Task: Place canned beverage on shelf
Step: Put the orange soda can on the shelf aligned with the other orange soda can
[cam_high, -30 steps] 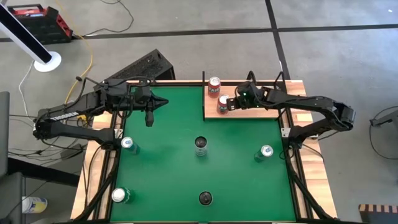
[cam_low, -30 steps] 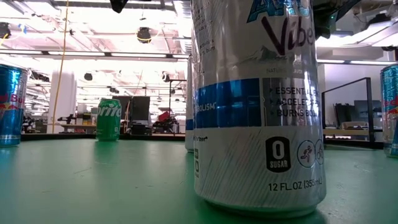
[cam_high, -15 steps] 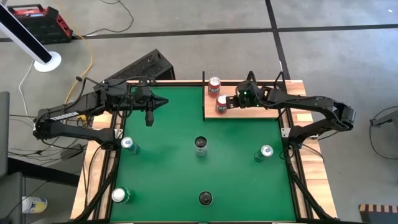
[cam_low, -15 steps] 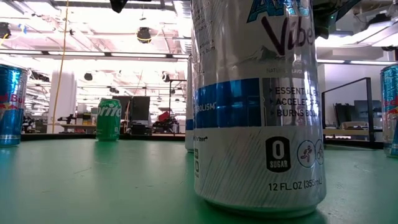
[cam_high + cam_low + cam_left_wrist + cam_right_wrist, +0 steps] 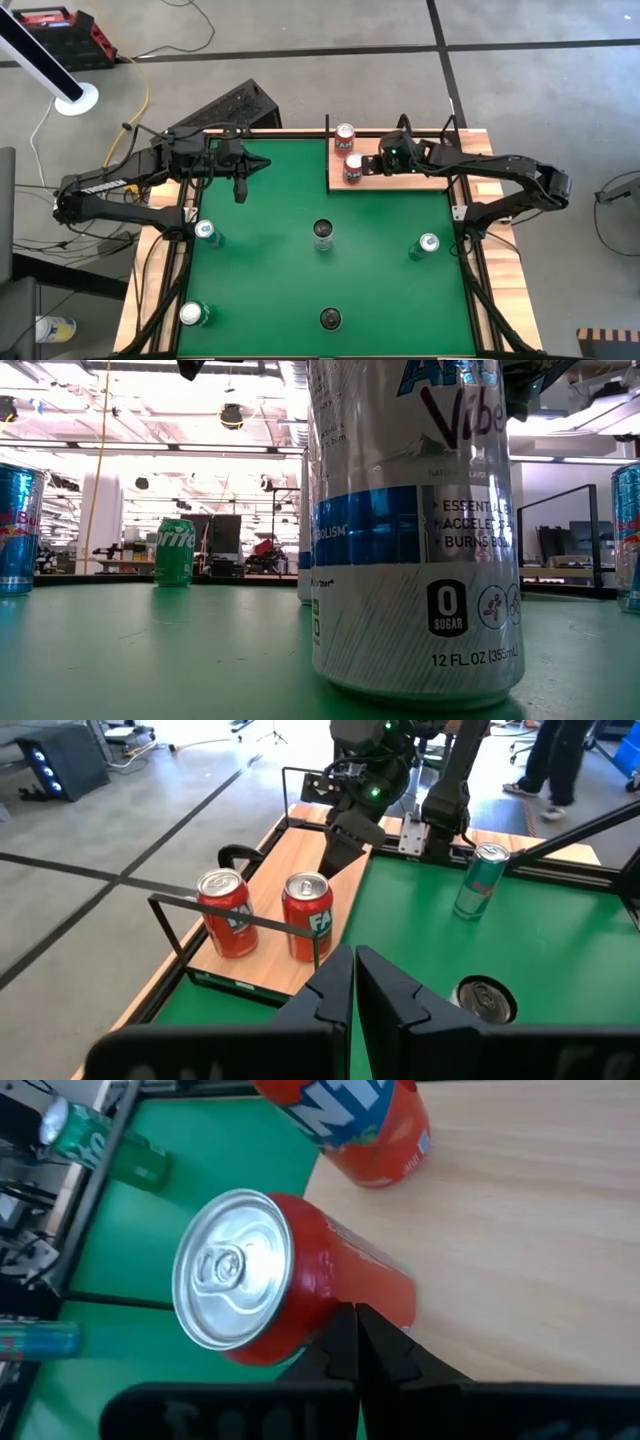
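Two red cans stand upright on the pale-wood shelf (image 5: 410, 176) at the table's far right: one at its far corner (image 5: 345, 135), one nearer its front edge (image 5: 352, 167). My right gripper (image 5: 369, 163) is shut and low over the shelf, just right of the nearer can (image 5: 260, 1285). The left wrist view shows it behind that can (image 5: 306, 915). My left gripper (image 5: 240, 186) is shut and empty, above the green felt at the far left. My right gripper's shut fingertips (image 5: 352, 1322) meet the nearer red can's side wall (image 5: 335, 1295), on the side toward the table's right edge. They come slanting down from the right. The can stands upright on its base on the shelf.
Several other cans stand on the green felt: (image 5: 205, 232), (image 5: 322, 232), (image 5: 428, 243), (image 5: 190, 313), (image 5: 330, 318). In the low view a silver can (image 5: 415, 530) fills the foreground. A thin black wire frame (image 5: 240, 915) edges the shelf. A person's legs (image 5: 555, 765) show beyond the table.
The nearer red can has slid a little along the shelf toward the table's left edge, staying upright, with my shut right gripper behind it. The left arm has kept still.
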You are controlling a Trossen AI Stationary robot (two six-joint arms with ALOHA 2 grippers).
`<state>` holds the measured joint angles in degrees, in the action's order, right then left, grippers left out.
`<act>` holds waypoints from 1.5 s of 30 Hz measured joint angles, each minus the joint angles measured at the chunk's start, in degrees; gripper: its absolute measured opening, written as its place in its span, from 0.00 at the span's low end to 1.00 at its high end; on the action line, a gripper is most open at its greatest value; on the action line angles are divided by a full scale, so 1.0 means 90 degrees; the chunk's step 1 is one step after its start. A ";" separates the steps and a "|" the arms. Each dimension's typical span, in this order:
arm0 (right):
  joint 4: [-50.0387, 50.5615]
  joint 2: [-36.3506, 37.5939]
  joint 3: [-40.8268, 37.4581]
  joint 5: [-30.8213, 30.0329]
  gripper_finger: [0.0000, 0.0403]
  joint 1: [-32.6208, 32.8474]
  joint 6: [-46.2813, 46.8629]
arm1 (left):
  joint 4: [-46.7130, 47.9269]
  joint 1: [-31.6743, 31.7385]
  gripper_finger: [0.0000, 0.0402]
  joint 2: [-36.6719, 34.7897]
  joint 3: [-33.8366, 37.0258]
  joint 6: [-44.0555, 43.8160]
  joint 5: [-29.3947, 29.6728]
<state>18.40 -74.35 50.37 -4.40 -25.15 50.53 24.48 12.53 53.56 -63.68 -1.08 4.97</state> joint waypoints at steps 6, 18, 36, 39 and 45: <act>-0.0101 0.0000 0.0000 0.0000 0.04 -0.0060 -0.0095 | 0.0001 -0.0001 0.00 0.0000 0.0000 0.0000 0.0000; 0.0199 -0.0002 0.0000 -0.0163 0.04 0.0203 0.0011 | 0.0001 0.0000 0.00 0.0000 0.0000 -0.0001 -0.0002; -0.0222 -0.0002 0.0000 -0.0171 0.04 0.0210 0.0028 | 0.0001 -0.0001 0.00 0.0000 0.0000 0.0000 -0.0002; -0.0382 -0.0002 0.0000 -0.0162 0.04 0.0210 0.0012 | -0.0001 -0.0001 0.00 0.0000 0.0000 0.0000 -0.0002; -0.0437 -0.0003 0.0000 -0.0096 0.04 0.0177 -0.0070 | 0.0001 -0.0001 0.00 0.0000 0.0000 -0.0002 -0.0002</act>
<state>14.46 -74.38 50.37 -5.27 -23.56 49.90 24.49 12.52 53.56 -63.68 -1.10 4.95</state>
